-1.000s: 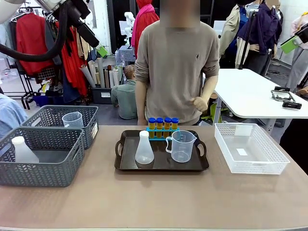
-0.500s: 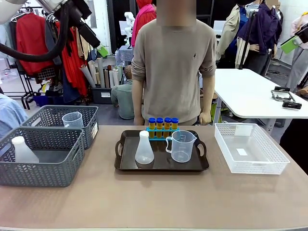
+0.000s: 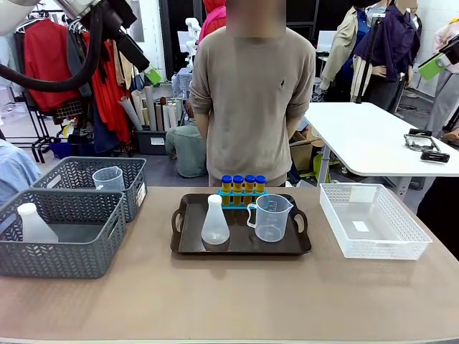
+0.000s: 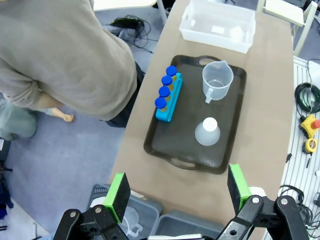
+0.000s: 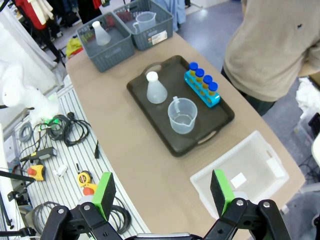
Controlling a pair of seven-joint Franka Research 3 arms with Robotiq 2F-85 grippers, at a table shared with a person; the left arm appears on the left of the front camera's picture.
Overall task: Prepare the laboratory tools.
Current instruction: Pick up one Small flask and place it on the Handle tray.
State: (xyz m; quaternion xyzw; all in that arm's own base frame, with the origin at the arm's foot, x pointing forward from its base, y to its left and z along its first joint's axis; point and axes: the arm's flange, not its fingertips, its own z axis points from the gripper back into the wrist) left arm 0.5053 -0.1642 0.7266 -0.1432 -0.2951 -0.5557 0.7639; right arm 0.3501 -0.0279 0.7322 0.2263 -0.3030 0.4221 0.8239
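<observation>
Tray (image 3: pixel 188 247), dark and glossy, mid-table, carrying clear ribbed jug (image 3: pixel 271 217), milky conical flask (image 3: pixel 215 221) and four blue-capped amber tubes (image 3: pixel 243 185); my left claw (image 4: pixel 177 192) and right claw (image 5: pixel 162 194) spread empty above.

Clear plastic measuring jug (image 3: pixel 271 217) standing upright on the right half of a dark tray (image 3: pixel 188 247), handle toward the flask, seemingly empty. Whitish translucent conical flask (image 3: pixel 215 221) upright just left of it, apart, narrow neck up. Four small orange-yellow tubes (image 3: pixel 243 188) with blue caps, upright in a row in a blue rack (image 3: pixel 242 201) along the tray's far edge, behind both vessels. Same layout from above: jug (image 4: pixel 216 80), flask (image 4: pixel 207 132), tubes (image 4: pixel 166 88).
</observation>
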